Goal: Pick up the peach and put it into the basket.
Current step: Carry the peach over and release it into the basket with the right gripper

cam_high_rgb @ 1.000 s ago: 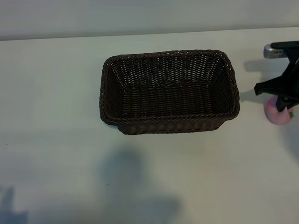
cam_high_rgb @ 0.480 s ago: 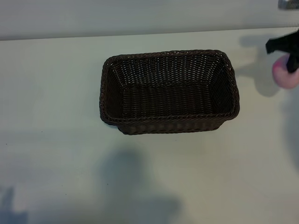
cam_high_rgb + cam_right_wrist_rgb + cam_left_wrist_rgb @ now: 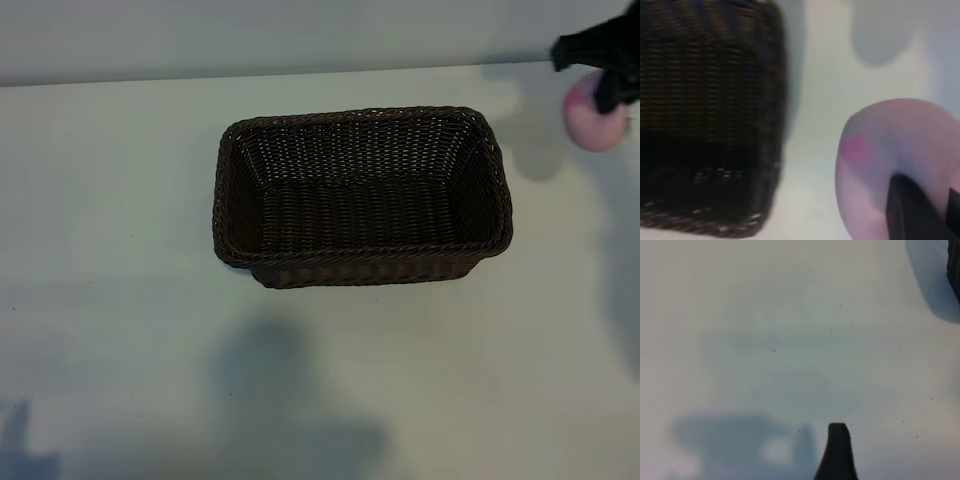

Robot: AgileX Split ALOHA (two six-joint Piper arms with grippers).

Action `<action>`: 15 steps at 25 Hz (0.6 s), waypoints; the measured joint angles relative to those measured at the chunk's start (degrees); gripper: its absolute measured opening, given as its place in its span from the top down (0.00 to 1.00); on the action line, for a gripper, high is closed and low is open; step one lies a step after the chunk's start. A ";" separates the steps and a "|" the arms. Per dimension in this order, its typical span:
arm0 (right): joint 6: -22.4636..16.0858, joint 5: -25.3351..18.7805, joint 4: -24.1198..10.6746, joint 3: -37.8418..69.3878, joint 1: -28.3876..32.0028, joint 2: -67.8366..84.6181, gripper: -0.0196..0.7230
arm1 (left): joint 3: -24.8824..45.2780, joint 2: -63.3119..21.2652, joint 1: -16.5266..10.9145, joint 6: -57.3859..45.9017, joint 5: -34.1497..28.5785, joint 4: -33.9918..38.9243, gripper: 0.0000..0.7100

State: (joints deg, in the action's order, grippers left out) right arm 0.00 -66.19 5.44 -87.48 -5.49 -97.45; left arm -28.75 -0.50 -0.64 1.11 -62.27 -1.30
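One claw, the right claw [image 3: 606, 88], is gripping the peach [image 3: 592, 122] aloft beside the basket [image 3: 362, 195], clearing its rim; the left is idling released.

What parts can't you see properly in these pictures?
- Right claw: in the exterior view the picture's edge cuts it off.
- Peach: the claw hides part of it in both views; no leaf mark shows.
- Basket: blurred in the right wrist view; only a sliver in the left wrist view.
- Left claw: absent from the exterior view; the left wrist view shows one dark tip.
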 joint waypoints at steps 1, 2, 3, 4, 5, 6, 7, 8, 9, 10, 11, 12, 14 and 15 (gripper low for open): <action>0.00 -0.07 0.25 -0.24 -1.43 0.00 0.91 | 0.00 0.00 0.00 0.00 0.00 0.00 0.16; -0.57 -0.07 0.41 -0.53 -2.97 0.00 0.91 | 0.00 0.00 0.00 0.00 0.00 0.00 0.16; -1.12 0.06 0.53 -0.65 -4.29 0.00 0.91 | 0.00 0.00 0.00 0.00 0.00 0.00 0.16; -1.68 0.12 0.53 -0.70 -5.78 0.00 0.91 | 0.00 0.00 0.00 0.00 0.00 0.00 0.16; -2.35 0.12 0.57 -0.78 -7.24 0.00 0.91 | 0.00 0.00 0.00 0.00 0.00 0.00 0.16; -2.91 0.12 0.57 -0.89 -8.70 0.00 0.91 | 0.00 0.00 0.00 0.00 0.00 0.00 0.16; -3.48 0.12 0.57 -0.96 -9.86 -0.06 0.91 | 0.00 0.00 0.00 0.00 0.00 0.00 0.16; -3.98 0.19 0.57 -1.02 -11.21 -0.15 0.91 | 0.00 0.00 0.00 0.00 0.00 0.00 0.16; -4.30 0.36 0.57 -1.07 -12.51 -0.16 0.91 | 0.00 0.00 0.00 0.00 0.00 0.00 0.16; -4.62 0.64 0.57 -1.07 -13.54 -0.34 0.91 | 0.00 0.00 0.00 0.05 0.00 0.00 0.16; -4.95 0.76 0.63 -1.13 -14.63 -0.65 0.91 | 0.00 0.00 0.00 0.05 0.00 0.00 0.16; -5.21 0.98 0.69 -1.14 -15.57 -0.93 0.91 | 0.00 0.00 0.00 0.05 0.00 0.00 0.16; -5.53 1.63 0.75 -1.14 -16.84 -1.71 0.91 | 0.00 0.00 0.00 0.05 0.00 0.00 0.16; -5.67 2.11 0.75 -1.14 -17.31 -2.05 0.91 | 0.00 0.00 0.00 0.05 0.00 0.00 0.16</action>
State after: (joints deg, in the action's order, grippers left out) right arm -5.67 -64.08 6.19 -88.62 -22.80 -99.50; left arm -28.75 -0.50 -0.64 1.16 -62.27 -1.30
